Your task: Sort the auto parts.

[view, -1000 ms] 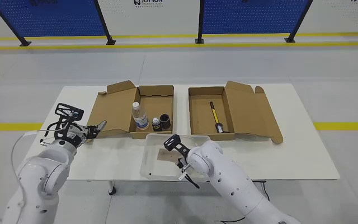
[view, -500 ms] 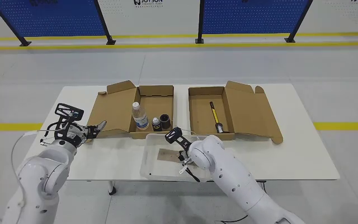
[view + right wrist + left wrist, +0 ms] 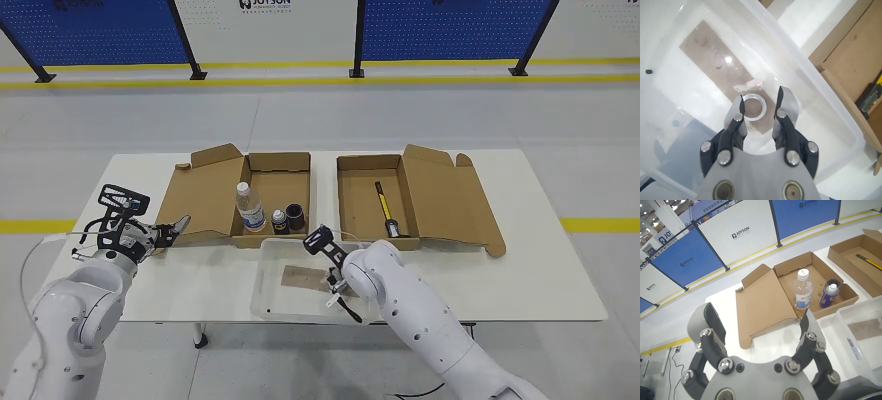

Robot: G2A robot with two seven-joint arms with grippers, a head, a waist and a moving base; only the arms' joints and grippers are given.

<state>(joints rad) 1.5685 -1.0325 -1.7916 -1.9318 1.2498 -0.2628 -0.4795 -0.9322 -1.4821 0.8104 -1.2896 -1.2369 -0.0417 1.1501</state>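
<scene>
I am working down inside the clear bin (image 3: 810, 75), where the last loose part I can see, a metal ring (image 3: 753, 108), is lying flat on the brownish patch of the bin's floor. I am holding my right gripper (image 3: 761, 98) over it with the fingers partly apart, one on each side of the ring. They are closed on nothing yet, and I am judging that spread as just enough to take the ring across its outer rim. One fingertip is overlapping the rim, but I cannot tell whether it is touching. I am keeping my left gripper (image 3: 759, 311) raised beside the left carton, wide open and holding nothing, probably parked there so it is not crowding the pick. Beyond the bin, the left carton (image 3: 761, 306) is holding a bottle (image 3: 802, 289), a spray can (image 3: 829, 295) and a black cup (image 3: 833, 282). The right carton (image 3: 848, 256), also beyond the bin, is holding a yellow-handled tool (image 3: 385, 208). I am guessing the ring is going into one of these.
</scene>
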